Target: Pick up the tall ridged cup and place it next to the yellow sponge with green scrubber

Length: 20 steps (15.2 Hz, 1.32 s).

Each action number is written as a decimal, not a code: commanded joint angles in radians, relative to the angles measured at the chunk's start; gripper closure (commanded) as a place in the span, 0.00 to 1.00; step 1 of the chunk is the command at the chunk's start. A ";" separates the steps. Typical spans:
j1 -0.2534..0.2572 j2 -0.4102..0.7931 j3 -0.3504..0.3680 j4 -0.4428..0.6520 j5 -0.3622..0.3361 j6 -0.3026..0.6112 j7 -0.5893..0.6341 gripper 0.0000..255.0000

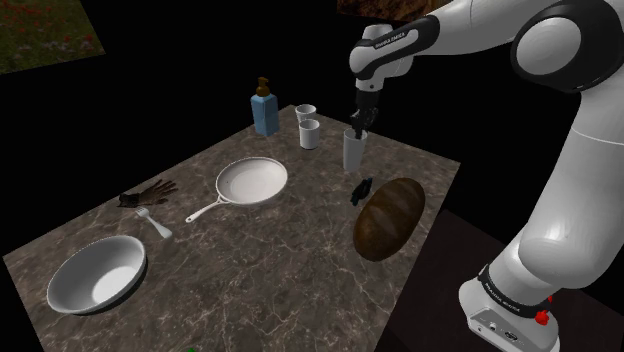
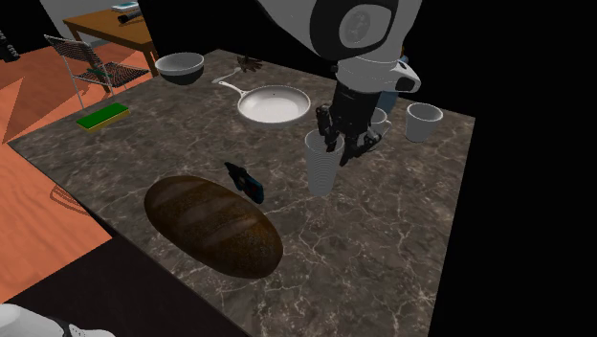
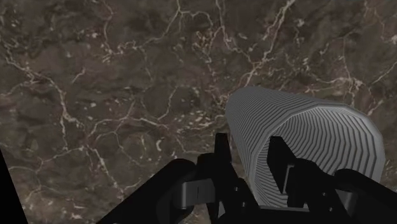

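Observation:
The tall ridged cup [image 1: 354, 150] [image 2: 322, 168] [image 3: 305, 127] is pale grey and stands upright on the dark marble table [image 1: 260, 270], near its far right side in the shoulder view. My gripper [image 1: 358, 122] [image 2: 340, 144] [image 3: 251, 156] comes down on its rim from above. One finger is outside the wall and the other inside the cup, still apart, with the wall between them. The yellow sponge with green scrubber [image 2: 103, 117] lies at the table's left corner in the second exterior view, far from the cup.
A brown bread loaf [image 1: 389, 218] [image 2: 212, 225] and a small dark object [image 1: 361, 190] lie close in front of the cup. A white pan [image 1: 252, 182], two mugs [image 1: 308, 133], a blue bottle [image 1: 264, 108] and a bowl [image 1: 97, 275] stand further off.

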<state>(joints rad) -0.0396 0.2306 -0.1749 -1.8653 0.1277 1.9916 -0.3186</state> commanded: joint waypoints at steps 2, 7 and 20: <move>0.000 0.000 0.000 0.000 0.000 0.000 0.000 1.00; 0.000 0.000 0.000 0.000 0.000 0.000 0.000 1.00; 0.001 -0.047 -0.003 0.101 -0.015 -0.147 0.018 1.00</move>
<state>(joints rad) -0.0390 0.1876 -0.1780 -1.7738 0.1142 1.8590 -0.3021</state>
